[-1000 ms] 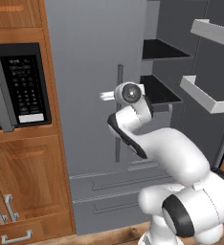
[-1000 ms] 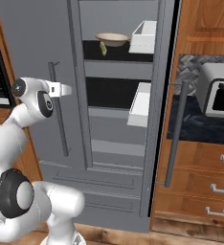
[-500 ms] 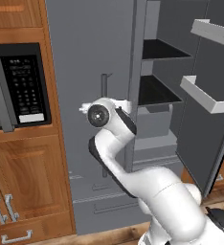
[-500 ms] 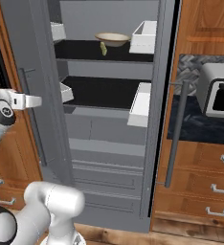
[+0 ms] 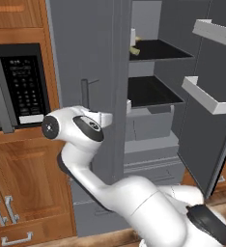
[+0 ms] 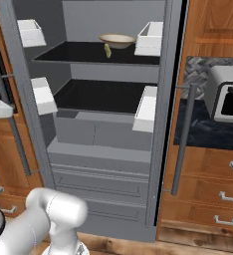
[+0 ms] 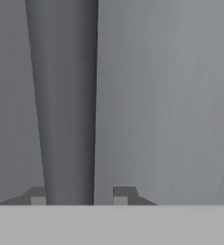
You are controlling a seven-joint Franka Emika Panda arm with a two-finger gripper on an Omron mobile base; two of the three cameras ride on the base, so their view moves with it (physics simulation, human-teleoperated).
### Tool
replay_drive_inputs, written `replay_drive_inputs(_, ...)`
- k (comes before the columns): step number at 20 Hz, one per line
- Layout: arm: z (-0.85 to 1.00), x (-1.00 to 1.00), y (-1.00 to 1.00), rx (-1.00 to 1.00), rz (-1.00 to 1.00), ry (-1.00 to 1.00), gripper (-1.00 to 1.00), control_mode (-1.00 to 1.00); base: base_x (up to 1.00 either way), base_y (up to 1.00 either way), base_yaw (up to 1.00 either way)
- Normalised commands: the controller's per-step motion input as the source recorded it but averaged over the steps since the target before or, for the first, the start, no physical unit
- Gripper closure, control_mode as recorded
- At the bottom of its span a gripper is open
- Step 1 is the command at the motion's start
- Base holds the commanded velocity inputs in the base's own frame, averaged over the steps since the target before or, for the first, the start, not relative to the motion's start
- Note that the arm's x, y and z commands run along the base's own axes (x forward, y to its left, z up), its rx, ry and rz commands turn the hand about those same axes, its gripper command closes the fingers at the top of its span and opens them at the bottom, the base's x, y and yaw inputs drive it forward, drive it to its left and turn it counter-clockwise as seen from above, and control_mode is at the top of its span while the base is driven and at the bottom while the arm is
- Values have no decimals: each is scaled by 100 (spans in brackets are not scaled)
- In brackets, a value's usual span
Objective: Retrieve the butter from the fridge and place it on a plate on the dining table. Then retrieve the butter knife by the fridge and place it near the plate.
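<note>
though open, fridge [image 6: 108, 149] handle [image 7: 66, 105] between end effector [image 7: 78, 196] fingertips

Count inside the fridge [image 6: 161, 149]: one butter [image 6: 107, 50] stick, one beige bowl [image 6: 117, 40], two black shelves [image 6: 101, 52], four white door bins [image 6: 148, 38]. Outside it, one microwave [image 5: 18, 87] and one toaster oven [image 6: 226, 101].

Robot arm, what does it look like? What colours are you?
The arm is glossy white, built from fat rounded tubes, with dark grey rings and round caps at its joints. Its tool ends in two small, square, dark grey tips.
</note>
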Motion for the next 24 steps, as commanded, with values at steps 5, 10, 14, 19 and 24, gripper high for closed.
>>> replay_drive_inputs(5, 0, -16, 34, 0, -17, 0, -100, -100, 0, 0, 0)
replay_drive_inputs(10, 0, 0, 15, 0, -3, 0, -100, -100, 0, 0, 0)
replay_drive_inputs(14, 0, 3, 24, 0, 0, 0, -100, -100, 0, 0, 0)
replay_drive_inputs(19, 0, -3, 9, 0, -4, 0, -100, -100, 0, 0, 0)
replay_drive_inputs(24, 0, -37, 1, 0, -10, 0, -100, -100, 0, 0, 0)
